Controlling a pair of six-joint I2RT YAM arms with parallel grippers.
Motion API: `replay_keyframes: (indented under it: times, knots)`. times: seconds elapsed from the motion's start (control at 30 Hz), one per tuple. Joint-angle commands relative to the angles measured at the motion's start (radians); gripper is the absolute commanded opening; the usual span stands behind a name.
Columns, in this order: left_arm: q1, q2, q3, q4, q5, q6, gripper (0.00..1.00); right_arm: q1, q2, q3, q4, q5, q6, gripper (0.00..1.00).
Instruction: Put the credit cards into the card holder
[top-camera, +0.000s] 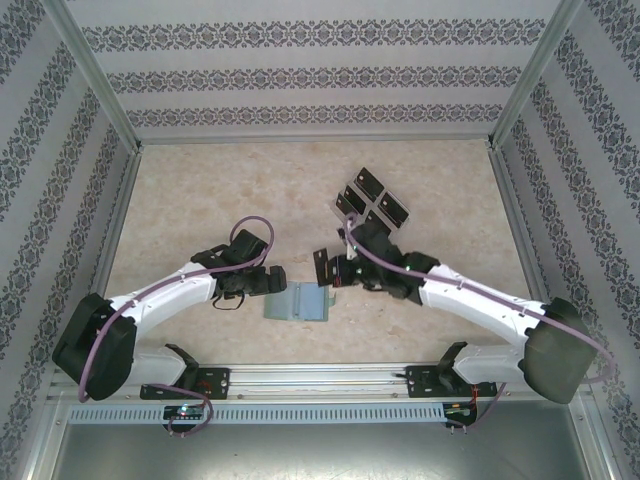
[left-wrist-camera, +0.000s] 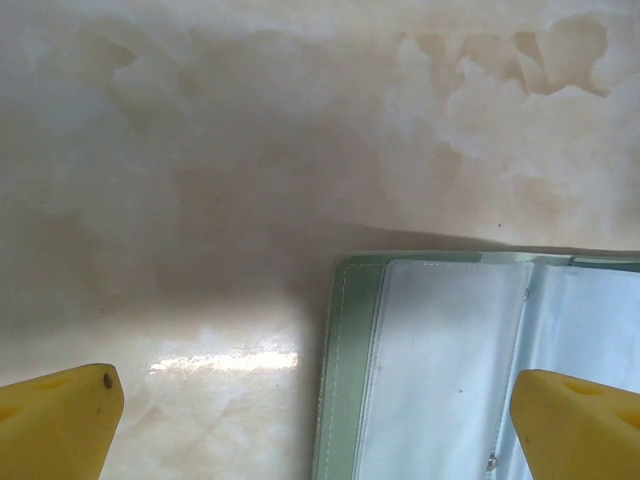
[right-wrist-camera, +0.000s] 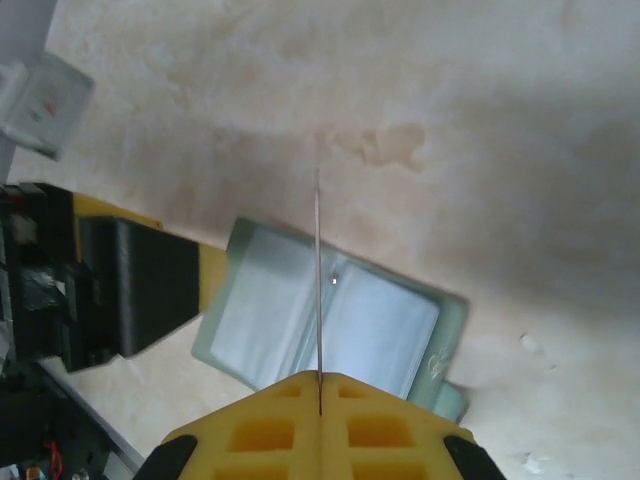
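The card holder (top-camera: 298, 303) lies open on the table near the front edge, grey-green with clear pockets (left-wrist-camera: 440, 370) facing up. My right gripper (top-camera: 335, 268) hangs just above and to its right, shut on one black credit card (top-camera: 320, 265). In the right wrist view that card (right-wrist-camera: 318, 280) is edge-on, a thin line rising from the right gripper (right-wrist-camera: 320, 385) over the card holder (right-wrist-camera: 380, 325). My left gripper (top-camera: 268, 282) is open at the holder's left end. Its yellow fingertips (left-wrist-camera: 60, 420) straddle the holder's left edge. Several more credit cards (top-camera: 375, 200) lie behind the right gripper.
The marble-look table (top-camera: 200, 200) is walled by patterned panels at the back and sides. An aluminium rail (top-camera: 320, 380) with the arm bases runs along the front edge. The left arm's finger (right-wrist-camera: 140, 290) reaches in beside the holder.
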Motion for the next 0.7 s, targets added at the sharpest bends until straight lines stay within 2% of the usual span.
replay_keyframes:
  times: [0.0,0.2,0.67]
  knots:
    - [-0.004,0.021,-0.023,-0.042,0.019,0.045,1.00,0.083,-0.023,-0.090,0.262,0.112,0.215,0.00]
    - [-0.021,0.037,-0.061,-0.038,-0.002,0.024,1.00,0.201,0.059,-0.156,0.404,0.205,0.306,0.00]
    - [-0.021,0.037,-0.134,-0.030,-0.067,-0.022,0.98,0.230,0.161,-0.231,0.538,0.236,0.404,0.00]
